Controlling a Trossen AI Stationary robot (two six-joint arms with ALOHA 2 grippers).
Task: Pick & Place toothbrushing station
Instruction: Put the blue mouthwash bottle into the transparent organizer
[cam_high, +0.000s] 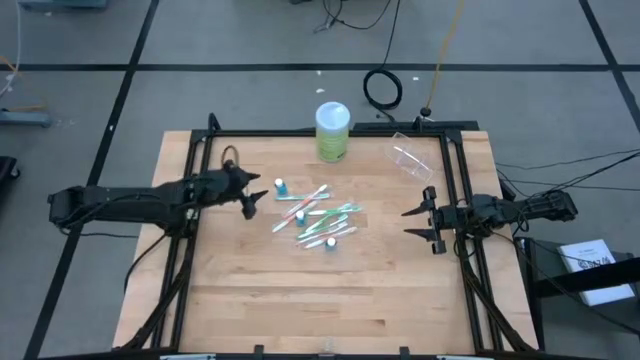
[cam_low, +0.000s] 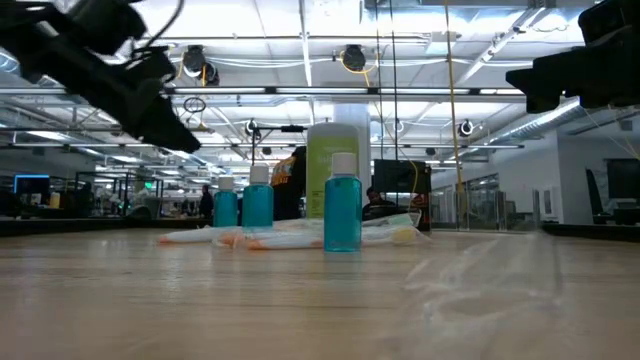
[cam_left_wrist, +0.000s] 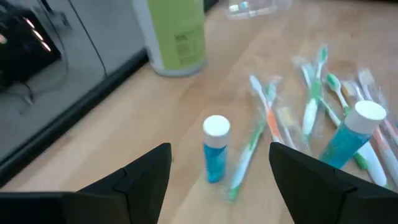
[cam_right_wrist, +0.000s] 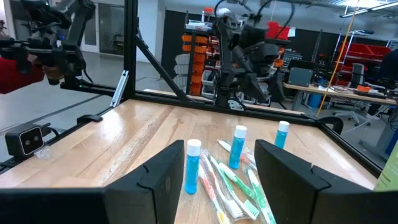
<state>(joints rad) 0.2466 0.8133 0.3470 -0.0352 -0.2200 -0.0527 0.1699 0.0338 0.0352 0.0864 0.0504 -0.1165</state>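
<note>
You have a pale, light-wood desk (cam_high: 250, 290) with a visible grain, edged by a black frame (cam_high: 190, 250). On it, the toothbrushes (cam_high: 318, 222) are white with green or pink-orange accents, and the small tubes (cam_high: 280, 186) are teal-blue with white caps. The tall cylinder (cam_high: 332, 131) is lime green under a white lid, with a small printed label. The cup (cam_high: 411, 156) is clear, nearly colourless. Both arms are dark; your left pincer (cam_high: 251, 200) and right pincer (cam_high: 423, 221) are black. The floor (cam_high: 250, 90) is grey with black lines.
</note>
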